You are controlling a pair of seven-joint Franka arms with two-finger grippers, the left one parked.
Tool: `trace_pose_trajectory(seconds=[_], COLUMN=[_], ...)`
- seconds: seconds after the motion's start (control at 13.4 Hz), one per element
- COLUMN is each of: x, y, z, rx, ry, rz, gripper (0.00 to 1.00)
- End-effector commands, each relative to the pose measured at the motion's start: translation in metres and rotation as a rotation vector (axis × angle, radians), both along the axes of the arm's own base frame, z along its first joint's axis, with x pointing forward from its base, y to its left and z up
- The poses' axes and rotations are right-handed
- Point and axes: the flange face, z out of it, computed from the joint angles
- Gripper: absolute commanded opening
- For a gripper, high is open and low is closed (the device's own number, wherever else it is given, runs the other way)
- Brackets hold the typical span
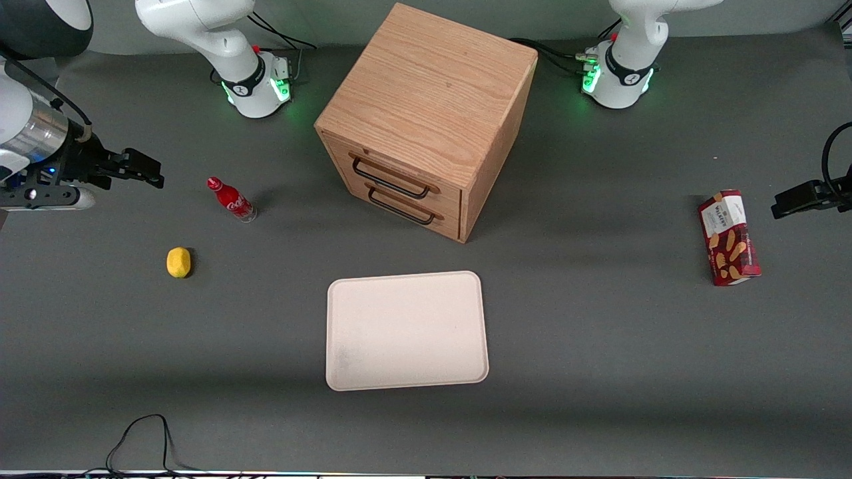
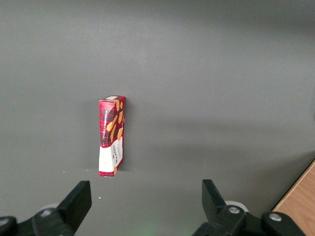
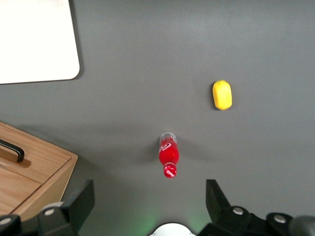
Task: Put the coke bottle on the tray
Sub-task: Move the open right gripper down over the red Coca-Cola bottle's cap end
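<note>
The coke bottle [image 1: 231, 199], small and red with a red cap and clear base, stands on the grey table between the lemon and the wooden cabinet. It also shows in the right wrist view [image 3: 169, 156]. The cream-white tray [image 1: 406, 329] lies flat and bare, nearer to the front camera than the cabinet; one corner of it shows in the right wrist view [image 3: 34, 39]. My right gripper [image 1: 152, 171] hangs above the table, apart from the bottle, toward the working arm's end. It is open and empty [image 3: 150, 191].
A yellow lemon [image 1: 178, 261] lies nearer the front camera than the bottle, also in the right wrist view [image 3: 222, 94]. A wooden two-drawer cabinet [image 1: 426, 120] stands mid-table. A red biscuit box [image 1: 729, 237] lies toward the parked arm's end.
</note>
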Motion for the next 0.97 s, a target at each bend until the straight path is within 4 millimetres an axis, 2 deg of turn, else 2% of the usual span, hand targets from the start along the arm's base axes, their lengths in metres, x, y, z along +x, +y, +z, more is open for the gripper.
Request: trace_pose_trajectory(seconds=[0.0, 0.22, 0.37, 0.6, 0.75, 0.9], x=[-0.025, -0.075, -0.097, -0.115, -0.122, -0.125], y=[-0.002, -0.004, -0.004, -0.003, -0.004, -0.003], z=[-0.029, -0.092, -0.133, -0.182, -0.206, -0.22], rx=[0.019, 0.045, 0.037, 0.016, 0.012, 0.011], ry=[0.044, 0.019, 0.001, -0.039, -0.041, -0.039], rz=[-0.004, 0.012, 0.028, 0.053, 0.057, 0.059], gripper=[1.0, 1.0, 1.0, 1.0, 1.0, 1.0])
